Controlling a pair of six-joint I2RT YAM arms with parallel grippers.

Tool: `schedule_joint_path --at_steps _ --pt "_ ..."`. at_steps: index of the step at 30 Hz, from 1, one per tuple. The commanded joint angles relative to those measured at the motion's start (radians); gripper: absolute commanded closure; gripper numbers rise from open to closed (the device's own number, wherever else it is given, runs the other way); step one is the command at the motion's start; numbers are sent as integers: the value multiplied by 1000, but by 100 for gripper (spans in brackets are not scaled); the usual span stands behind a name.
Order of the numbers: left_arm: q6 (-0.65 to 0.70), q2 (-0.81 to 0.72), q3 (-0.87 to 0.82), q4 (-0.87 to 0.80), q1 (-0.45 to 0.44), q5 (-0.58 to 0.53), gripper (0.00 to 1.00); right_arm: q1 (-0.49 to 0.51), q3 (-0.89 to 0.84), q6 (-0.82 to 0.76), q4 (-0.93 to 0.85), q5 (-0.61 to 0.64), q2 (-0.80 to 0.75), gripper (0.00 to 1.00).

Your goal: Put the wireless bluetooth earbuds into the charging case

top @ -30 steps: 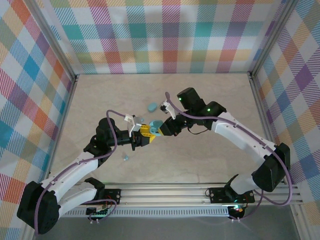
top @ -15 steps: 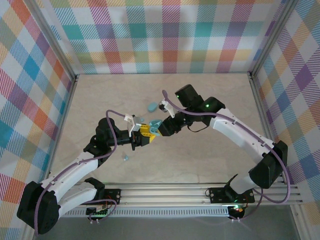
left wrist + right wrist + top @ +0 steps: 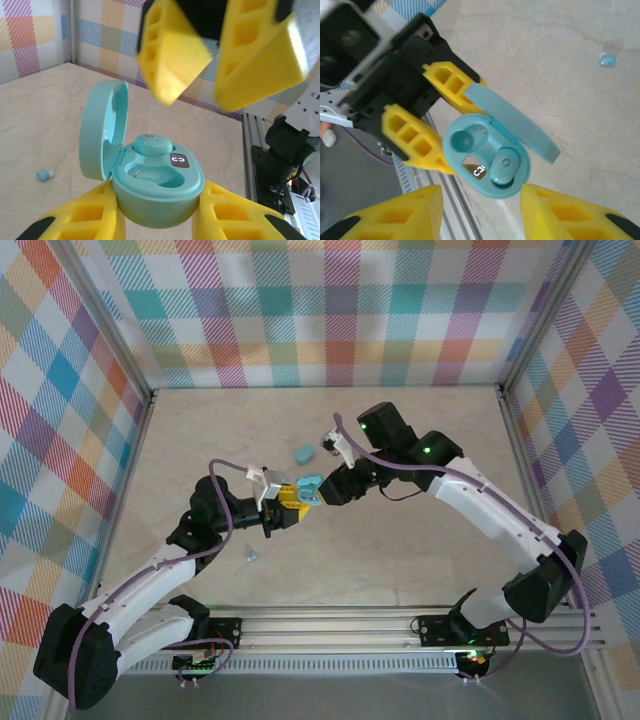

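Observation:
My left gripper [image 3: 157,206] is shut on the light-blue oval charging case [image 3: 159,186], holding it above the table with its lid [image 3: 100,131] swung open. One earbud [image 3: 152,145] sits in the far socket beside a lit display; the near socket [image 3: 150,175] is empty. From the right wrist view, the case [image 3: 485,155] lies below my right gripper [image 3: 482,212], which hangs open just above it with nothing between its fingers. Another earbud [image 3: 252,555] lies loose on the table, near the left arm.
A larger light-blue oval piece [image 3: 303,453] lies on the table behind both grippers. Checked walls enclose the table on three sides. An aluminium rail [image 3: 400,625] runs along the near edge.
My right gripper has opened and drawn back slightly up and to the right of the case. The left gripper has held the case still.

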Motion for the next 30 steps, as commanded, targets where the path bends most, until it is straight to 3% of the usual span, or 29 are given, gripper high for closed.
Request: schedule_joint_path --at_steps 1,7,13,17,21,30 --pt "-41 -29 -8 4 -7 -68 100 1 -39 55 121 -2 -98 58" --pt "-50 -111 32 -212 0 -197 100 -4 -205 284 359 116 -168 60" --pt "-103 -237 21 -420 26 -434 100 -21 -309 502 406 310 -193 56" --pt "-118 -288 7 -517 42 -539 100 -17 -413 646 485 279 -154 61" --pt "-140 -340 -2 -555 50 -610 100 48 -488 727 565 278 -50 64" --pt "-65 -476 35 -736 50 -767 100 199 -369 819 630 210 287 63"
